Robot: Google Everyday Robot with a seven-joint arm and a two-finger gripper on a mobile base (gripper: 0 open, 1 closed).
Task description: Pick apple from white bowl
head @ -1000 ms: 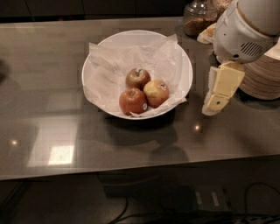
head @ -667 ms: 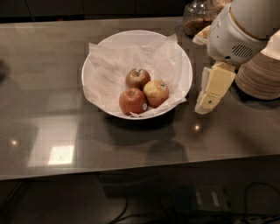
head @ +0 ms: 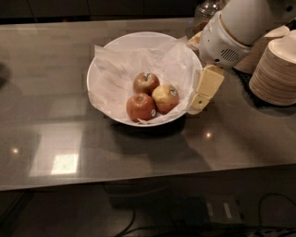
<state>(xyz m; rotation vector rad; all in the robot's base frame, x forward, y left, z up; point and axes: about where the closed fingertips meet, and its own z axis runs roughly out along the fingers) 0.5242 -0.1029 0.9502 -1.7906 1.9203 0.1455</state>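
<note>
surroundings: I see stacks of beige paper bowls [head: 275, 69] right of the white bowl [head: 134, 41], apart from it. A glass jar [head: 206, 8] sits behind its far-right rim, mostly hidden by the arm.
in the way: the red-orange apple [head: 141, 107] touches the apple [head: 165, 98] on its front-left. The darker red-brown apple [head: 146, 83] sits just behind and to its left. The paper liner [head: 115, 74] stands up along the bowl's right side, between the gripper and the fruit.
gripper [head: 198, 102]: cream-coloured, tilted, hanging just outside the bowl's right rim with its tip higher than the rim. Open or closed: I cannot tell.
arm: white rounded housing [head: 231, 32] with a vent grille, over the bowl's far-right rim.
materials: the bowl is smooth, wide, shallow and round. The liner is crumpled white paper spilling over the rim. The counter [head: 69, 129] is grey and glossy with light reflections. The stacked bowls are ribbed at the edges.
apple: inside the bowl, right of centre and nearest the gripper. It is the palest of the three, yellow-green with a red blush, a small sticker on its upper right, stem end up.
</note>
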